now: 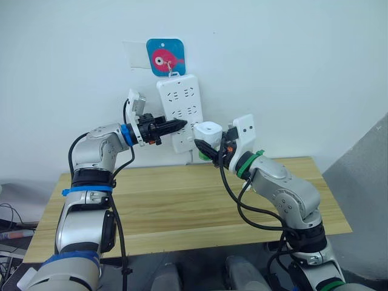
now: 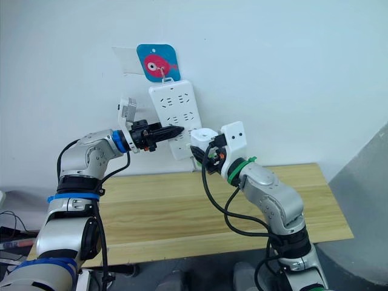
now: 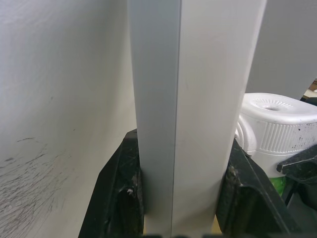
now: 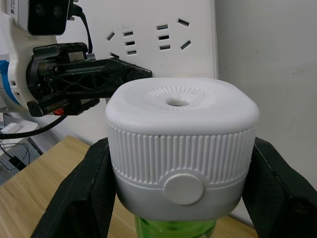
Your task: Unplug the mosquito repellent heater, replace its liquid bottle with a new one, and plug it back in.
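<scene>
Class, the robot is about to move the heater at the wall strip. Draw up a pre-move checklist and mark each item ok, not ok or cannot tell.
1. Right claw shut on the mosquito repellent heater: ok.
2. Left claw clamped on the power strip edge, steadying it: ok.
3. Green liquid bottle fitted under heater: ok.
4. Heater upright, vent up: ok.
5. Prongs seated in a socket: cannot tell.
6. Bottle is the new one: cannot tell.
</scene>
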